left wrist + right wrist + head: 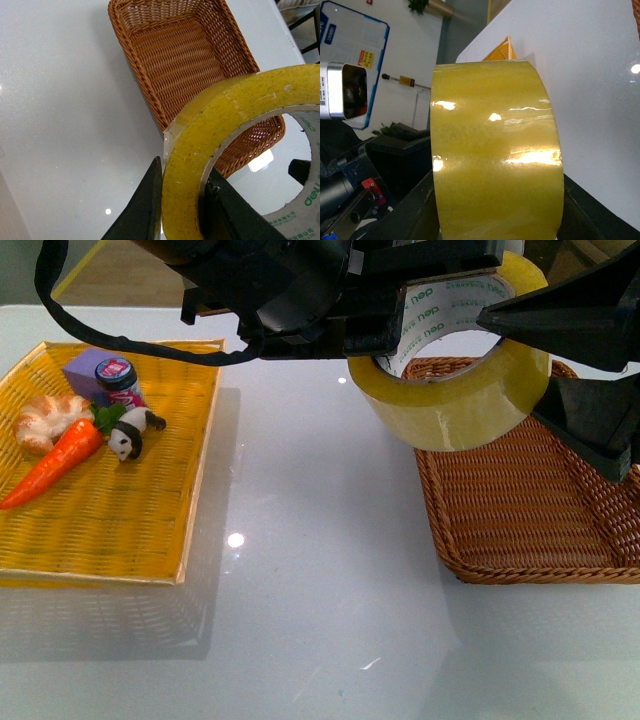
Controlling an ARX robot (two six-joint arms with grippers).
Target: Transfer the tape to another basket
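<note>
Slippage is the first thing to be feared: the tape (460, 390) is held in the air by its wall alone, clamped between the fingers of the left gripper (182, 175), one outside the roll and one inside the core, and a heavy, tilted roll could be levered out of so narrow a pinch. The right gripper (512, 360) is set with its fingers apart on either side of the same roll. Whether they press on it cannot be told, and if it were pulled by both arms at once it could be twisted free. Beyond the left fingers the wicker basket (175, 55) is seen. The roll is judged to hang over one corner only, so a release here could be caught by the rim and spilled onto the white table (320, 590). The tape is wide, glossy and translucent yellow, and its white core is printed in green.
</note>
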